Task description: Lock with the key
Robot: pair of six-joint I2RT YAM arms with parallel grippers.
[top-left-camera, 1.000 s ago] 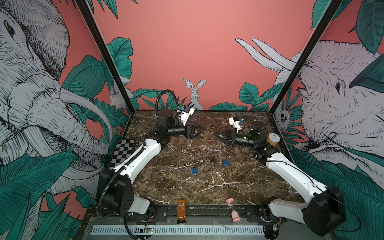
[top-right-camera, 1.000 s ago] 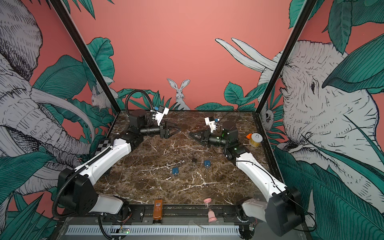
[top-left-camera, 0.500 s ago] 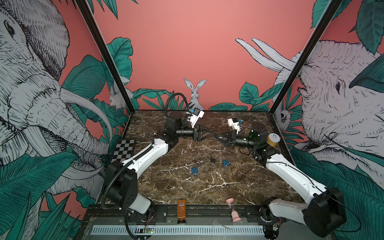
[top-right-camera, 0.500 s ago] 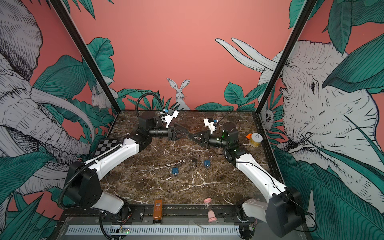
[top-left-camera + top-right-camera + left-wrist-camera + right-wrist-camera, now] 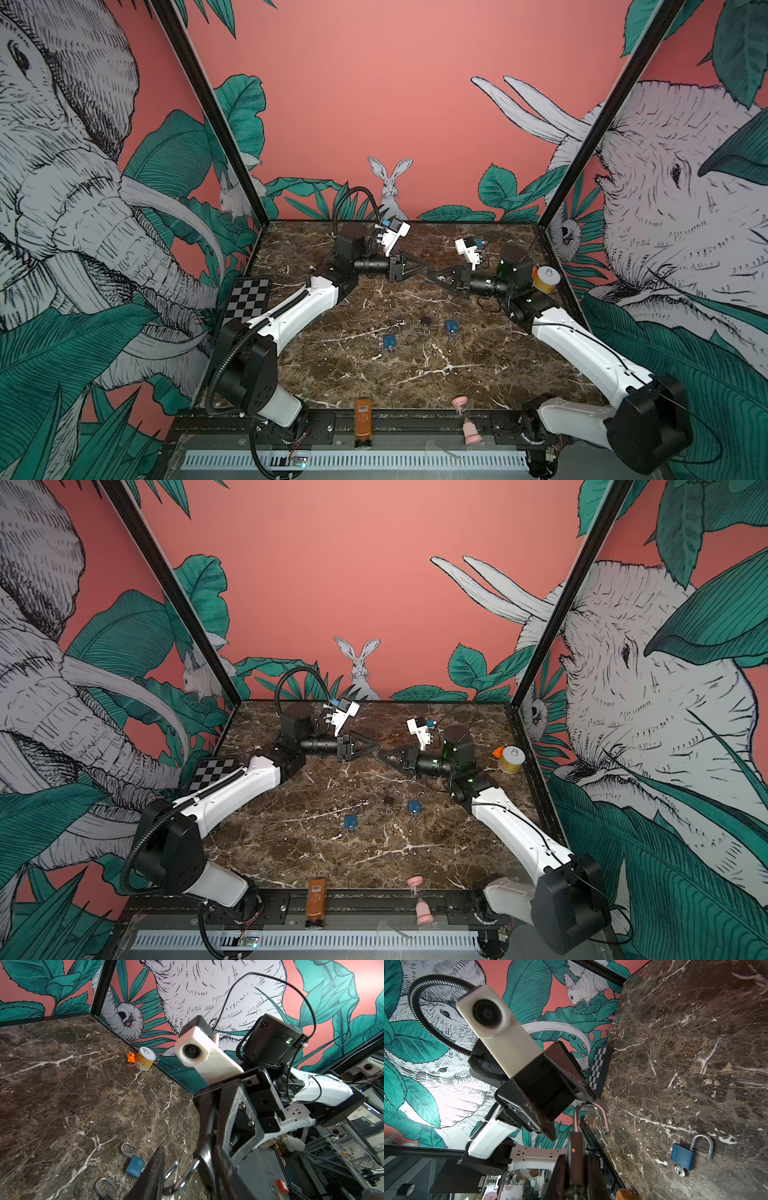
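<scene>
In both top views the two claw tips meet above the back of the table (image 5: 332, 374) and hide what sits between them; only the wrist views show it. The right claw (image 5: 577, 1158) is pinched tight on the body of a padlock (image 5: 576, 1142), seen edge-on, its shackle (image 5: 591, 1110) swung open. Whether a key sits in it we cannot tell. The left claw (image 5: 572, 1116) is partly spread with that shackle between its fingers; contact is unclear. We count four padlocks: this one, a blue padlock (image 5: 389, 341), a second blue padlock (image 5: 451, 326) and a black padlock (image 5: 425, 320), lying apart on the table. One key (image 5: 680, 1171) sticks out of a blue one.
</scene>
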